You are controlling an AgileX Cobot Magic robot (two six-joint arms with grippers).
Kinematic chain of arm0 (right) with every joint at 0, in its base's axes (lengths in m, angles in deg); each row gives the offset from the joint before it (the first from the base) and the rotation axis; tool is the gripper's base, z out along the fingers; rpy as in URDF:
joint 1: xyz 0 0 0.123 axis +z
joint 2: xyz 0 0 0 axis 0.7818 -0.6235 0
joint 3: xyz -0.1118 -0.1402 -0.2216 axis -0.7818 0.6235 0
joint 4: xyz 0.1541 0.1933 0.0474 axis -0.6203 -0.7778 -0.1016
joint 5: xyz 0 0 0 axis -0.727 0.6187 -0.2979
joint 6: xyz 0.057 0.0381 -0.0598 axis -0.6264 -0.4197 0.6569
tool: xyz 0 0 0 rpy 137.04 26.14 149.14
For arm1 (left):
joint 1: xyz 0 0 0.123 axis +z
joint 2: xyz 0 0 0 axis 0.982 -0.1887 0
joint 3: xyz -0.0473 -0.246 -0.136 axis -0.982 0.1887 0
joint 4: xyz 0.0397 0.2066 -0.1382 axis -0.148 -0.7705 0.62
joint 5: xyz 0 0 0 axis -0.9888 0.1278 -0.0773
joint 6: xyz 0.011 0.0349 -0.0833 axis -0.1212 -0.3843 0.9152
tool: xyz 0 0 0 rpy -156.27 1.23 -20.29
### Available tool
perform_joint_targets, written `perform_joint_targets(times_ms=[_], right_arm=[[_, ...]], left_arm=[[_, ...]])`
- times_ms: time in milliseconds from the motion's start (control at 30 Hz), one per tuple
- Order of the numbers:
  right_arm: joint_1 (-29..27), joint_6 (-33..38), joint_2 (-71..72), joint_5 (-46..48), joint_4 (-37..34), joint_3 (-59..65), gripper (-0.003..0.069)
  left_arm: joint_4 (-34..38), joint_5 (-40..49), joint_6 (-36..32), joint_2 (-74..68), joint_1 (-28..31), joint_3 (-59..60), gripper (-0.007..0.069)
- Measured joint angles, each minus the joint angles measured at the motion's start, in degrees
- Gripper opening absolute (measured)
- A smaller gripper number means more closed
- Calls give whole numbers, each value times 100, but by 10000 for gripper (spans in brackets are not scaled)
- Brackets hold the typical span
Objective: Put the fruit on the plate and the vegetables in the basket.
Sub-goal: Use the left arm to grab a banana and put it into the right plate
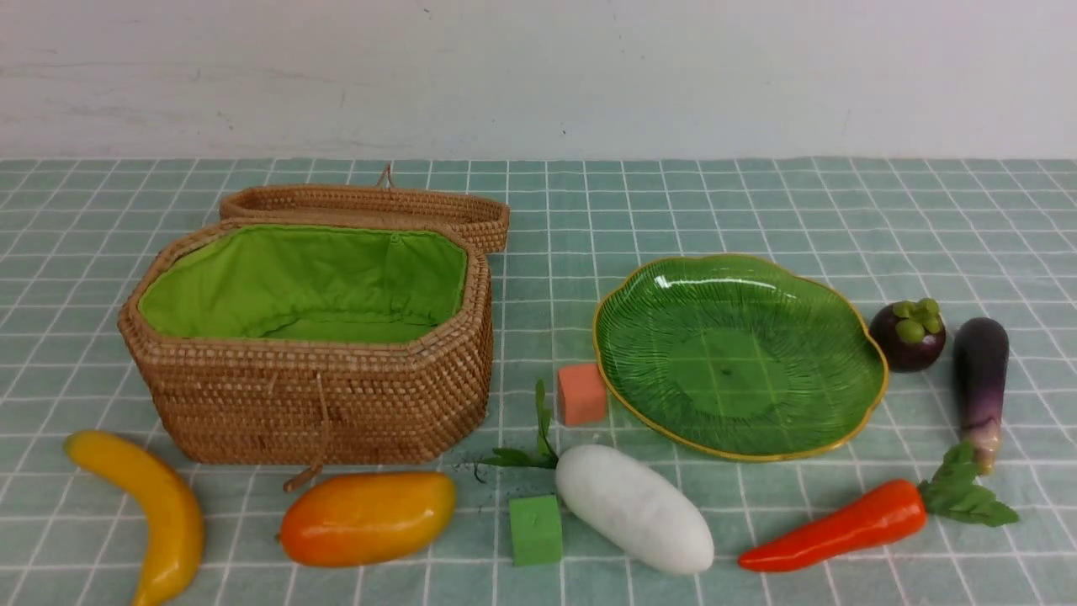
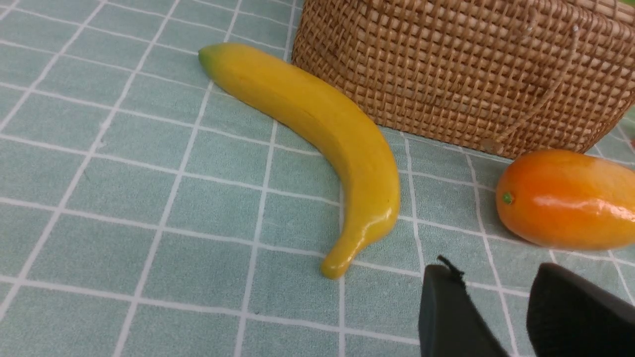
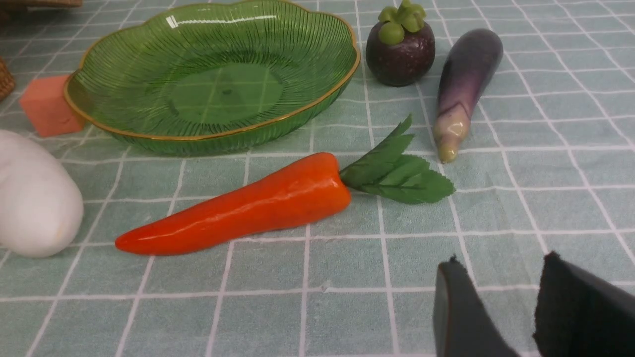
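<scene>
Fruit and Vegetables Lay Outside Plate and Basket

The woven basket (image 1: pixel 320 404) stood at the left of the checked surface (image 1: pixel 841 210), its lid (image 1: pixel 370 206) folded back behind it and its green lining bare to view. The banana (image 1: pixel 164 513) curved near its front left corner, and the mango (image 1: pixel 368 518) lay just in front of it.

The green plate (image 1: pixel 732 370) sat right of centre, an orange cube (image 1: pixel 581 394) beside its left rim. At its right rim was the mangosteen (image 1: pixel 909 335), with the eggplant (image 1: pixel 983 379) farther right. The carrot (image 1: pixel 841 528) lay in front of the plate, leaves toward the eggplant's stem end. The white radish (image 1: pixel 635 507) rested between mango and carrot, just beside a green cube (image 1: pixel 536 530).

The left hand (image 2: pixel 488 277) was spread, its fingers apart with nothing between them; the right hand (image 3: pixel 501 267) was likewise parted, pinching nothing.
</scene>
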Motion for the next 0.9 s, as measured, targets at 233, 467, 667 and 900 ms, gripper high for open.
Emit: perform_joint_targets(times_ms=[233,467,667,900], right_arm=[[0,0,0,0,0,0,240],[0,0,0,0,0,0,240],[0,0,0,0,0,0,240],[0,-5,0,-65,9,0,240]], left_arm=[[387,-491,262,0,0,0,239],[2251,-1511,1547,0,0,0,239],[2439,-1832,1528,0,0,-157,155],[2100,238,965,-481,0,-1394,-13]])
